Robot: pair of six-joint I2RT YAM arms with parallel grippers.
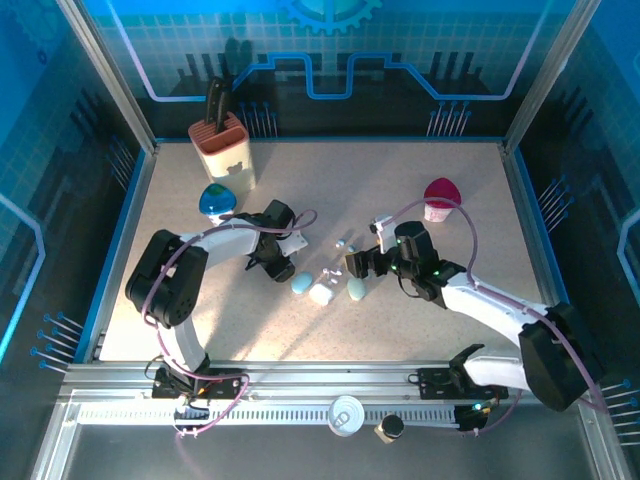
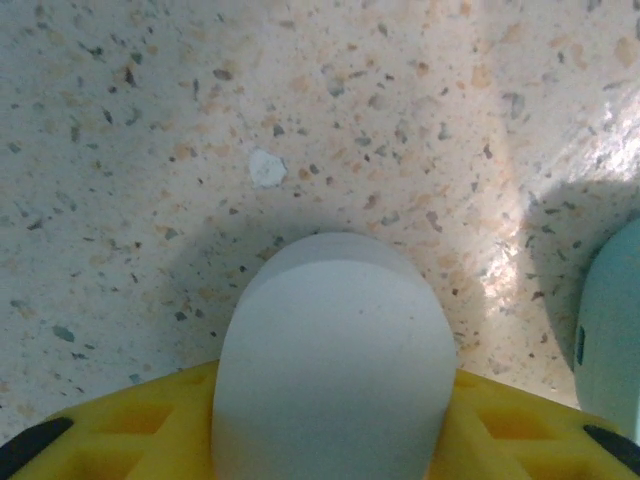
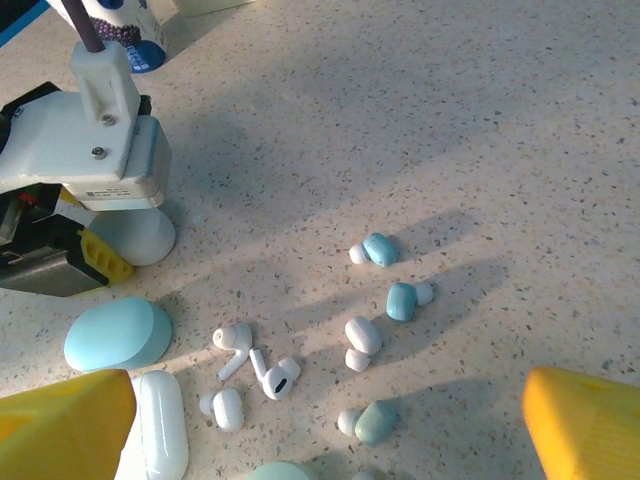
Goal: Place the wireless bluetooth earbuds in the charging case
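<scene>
Two white stemmed earbuds lie side by side on the speckled table, just ahead of my right gripper. That gripper stands wide open above them, with nothing between its yellow fingers. A pale white pebble case sits between the yellow fingers of my left gripper, and both fingers are closing on its sides. The same case rests on the table under the left gripper. In the top view my right gripper hovers over the cluster at mid-table.
Light blue, white pill-shaped and green cases lie near the earbuds. Stubby white, teal and green buds are scattered right. A knife block, blue object and pink object stand farther back.
</scene>
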